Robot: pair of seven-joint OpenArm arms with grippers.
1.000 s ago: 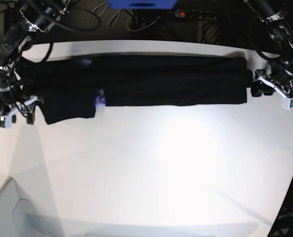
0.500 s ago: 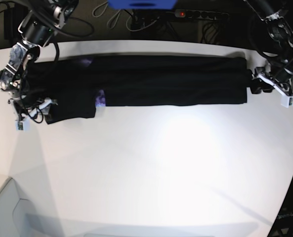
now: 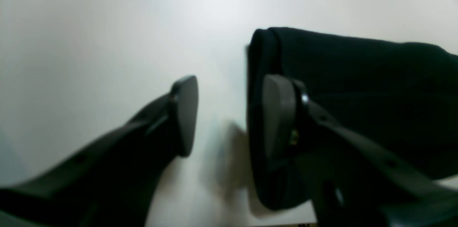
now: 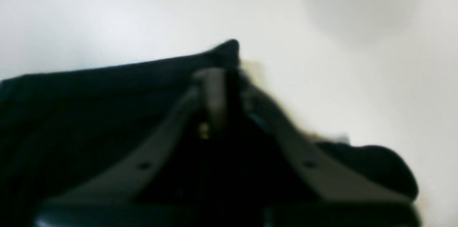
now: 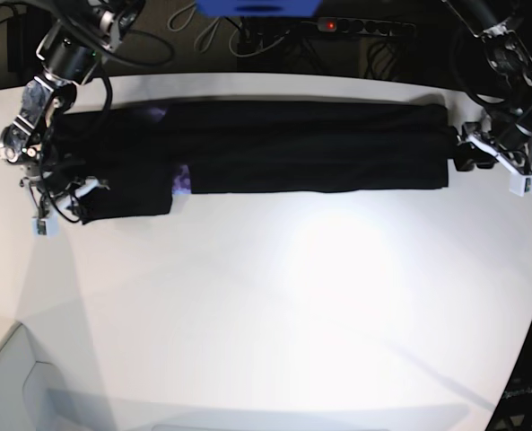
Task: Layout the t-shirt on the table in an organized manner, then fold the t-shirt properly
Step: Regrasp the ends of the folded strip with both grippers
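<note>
Jaws pinch black cloth on the right and stand spread left, above white tabletop (image 5: 274, 314)

Black t-shirt (image 5: 310, 148), folded long, across white table (image 5: 274, 305).

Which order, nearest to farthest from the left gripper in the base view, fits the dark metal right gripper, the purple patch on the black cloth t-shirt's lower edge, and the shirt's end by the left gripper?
1. Shirt's end: right beside the left gripper.
2. Purple patch: toward the view's left.
3. Right gripper: farthest, at the view's left.
</note>
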